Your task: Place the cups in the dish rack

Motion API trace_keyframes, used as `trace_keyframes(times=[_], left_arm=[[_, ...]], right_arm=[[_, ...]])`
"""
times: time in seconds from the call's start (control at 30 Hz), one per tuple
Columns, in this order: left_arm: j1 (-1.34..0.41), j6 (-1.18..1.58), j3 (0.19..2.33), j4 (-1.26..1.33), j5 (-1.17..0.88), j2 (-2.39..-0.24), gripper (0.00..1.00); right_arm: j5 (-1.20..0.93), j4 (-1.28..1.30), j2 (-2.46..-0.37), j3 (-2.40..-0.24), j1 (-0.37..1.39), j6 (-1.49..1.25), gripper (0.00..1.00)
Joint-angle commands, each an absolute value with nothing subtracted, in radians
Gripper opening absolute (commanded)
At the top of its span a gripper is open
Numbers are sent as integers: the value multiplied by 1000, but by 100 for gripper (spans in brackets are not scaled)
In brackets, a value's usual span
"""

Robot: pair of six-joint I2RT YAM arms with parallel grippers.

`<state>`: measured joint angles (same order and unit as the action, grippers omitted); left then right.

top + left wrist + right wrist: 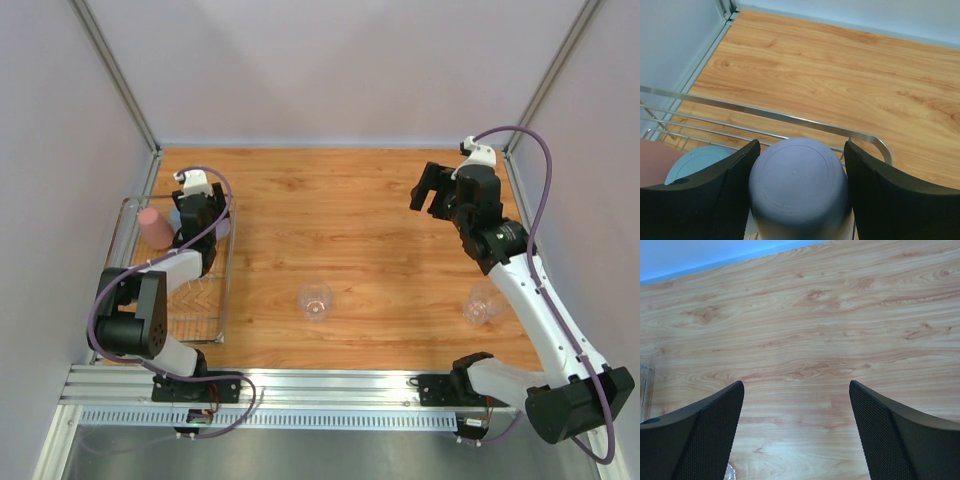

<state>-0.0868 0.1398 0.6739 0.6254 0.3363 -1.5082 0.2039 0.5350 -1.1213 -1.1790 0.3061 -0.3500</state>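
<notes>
Two clear cups [316, 300] on table; right-hand cup [483, 305] at 5 o'clock from wide-open, empty right gripper [430, 190]; left gripper [801, 145] pinching lavender cup [799, 190].

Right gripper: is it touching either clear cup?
Apart. Top view: the right gripper is open near the far edge, with bare table between it and the middle clear cup and the right clear cup.

inverted lavender cup [797, 195] held in my left gripper [801, 145], inside the dish rack [790, 118] by the blue cup [695, 160] and pink cup [155, 228]; both clear cups [316, 300] [482, 305] outside it.
</notes>
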Motion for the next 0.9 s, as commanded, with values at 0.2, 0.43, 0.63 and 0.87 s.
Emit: trace_keyframes(times=[0.2, 0.43, 0.63, 0.87], left_arm=[[-81, 141, 690, 672, 328, -1529, 56], [-81, 132, 690, 672, 333, -1520, 68], [-81, 129, 673, 673, 318, -1508, 73], [-81, 120, 663, 669, 313, -1493, 83]], right_arm=[[207, 526, -1108, -1193, 302, -330, 88], [199, 525, -1111, -1192, 304, -334, 88], [196, 526, -1109, -1189, 302, -336, 88], [192, 525, -1106, -1189, 302, -336, 88]])
